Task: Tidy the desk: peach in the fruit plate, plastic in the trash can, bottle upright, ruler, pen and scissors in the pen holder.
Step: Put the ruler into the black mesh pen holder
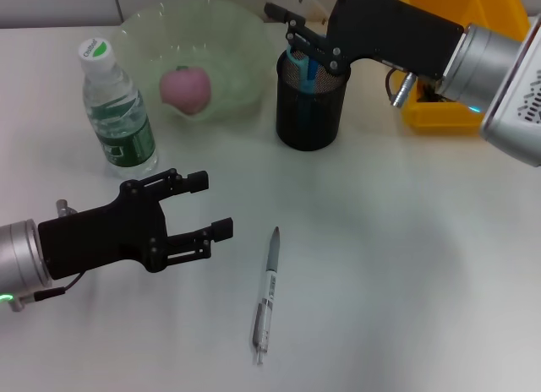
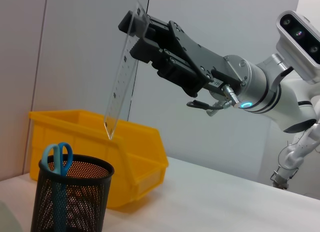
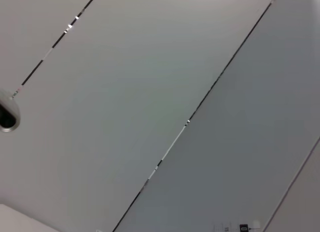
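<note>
My right gripper point(image 1: 309, 47) hangs over the black mesh pen holder point(image 1: 310, 105). In the left wrist view it point(image 2: 135, 32) is shut on the top of a clear ruler point(image 2: 121, 79), whose lower tip hangs just above the holder point(image 2: 70, 197). Blue-handled scissors point(image 1: 303, 68) stand in the holder point(image 2: 57, 159). A grey pen point(image 1: 267, 295) lies on the table in front. My left gripper point(image 1: 211, 204) is open and empty, left of the pen. The pink peach point(image 1: 186, 88) lies in the green plate point(image 1: 232, 33). The water bottle point(image 1: 117, 109) stands upright. Plastic is in view.
A yellow bin point(image 1: 439, 113) stands at the back right behind the pen holder, also in the left wrist view point(image 2: 137, 157). The right wrist view shows only wall panels.
</note>
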`<act>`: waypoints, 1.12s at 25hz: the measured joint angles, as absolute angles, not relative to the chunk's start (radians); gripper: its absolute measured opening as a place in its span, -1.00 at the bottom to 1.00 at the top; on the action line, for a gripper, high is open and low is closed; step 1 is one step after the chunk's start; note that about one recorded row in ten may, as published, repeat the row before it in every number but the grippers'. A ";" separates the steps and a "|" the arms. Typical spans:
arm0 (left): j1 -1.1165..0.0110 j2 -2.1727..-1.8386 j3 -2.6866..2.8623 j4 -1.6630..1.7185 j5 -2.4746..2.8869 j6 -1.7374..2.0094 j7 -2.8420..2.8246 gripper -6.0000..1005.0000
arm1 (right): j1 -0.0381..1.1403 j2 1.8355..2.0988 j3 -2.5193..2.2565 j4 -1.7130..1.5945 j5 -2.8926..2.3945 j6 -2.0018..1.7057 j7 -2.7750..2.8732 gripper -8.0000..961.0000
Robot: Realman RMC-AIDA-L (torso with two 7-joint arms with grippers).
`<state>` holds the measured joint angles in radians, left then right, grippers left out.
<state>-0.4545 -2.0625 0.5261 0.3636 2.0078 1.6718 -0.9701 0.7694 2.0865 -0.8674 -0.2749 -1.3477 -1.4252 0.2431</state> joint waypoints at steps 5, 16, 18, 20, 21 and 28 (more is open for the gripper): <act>-0.455 -2.063 0.526 0.364 2.008 1.672 -0.965 0.59 | 0.789 2.088 -0.867 -0.262 -1.344 -1.407 0.295 -0.20; -0.456 -2.063 0.526 0.364 2.006 1.672 -0.973 0.59 | 0.845 2.090 -0.866 -0.189 -1.292 -1.291 0.401 -0.20; -0.456 -2.063 0.526 0.364 2.005 1.672 -0.979 0.59 | 0.848 2.090 -0.865 -0.188 -1.292 -1.284 0.418 -0.20; -0.457 -2.063 0.526 0.364 2.003 1.672 -0.986 0.59 | 0.851 2.091 -0.862 -0.185 -1.285 -1.274 0.441 -0.20; -0.457 -2.063 0.526 0.364 2.002 1.673 -0.988 0.59 | 0.852 2.091 -0.863 -0.183 -1.277 -1.267 0.453 -0.20; -0.459 -2.063 0.525 0.364 1.995 1.674 -0.997 0.59 | 0.883 2.093 -0.867 -0.131 -1.213 -1.195 0.499 -0.20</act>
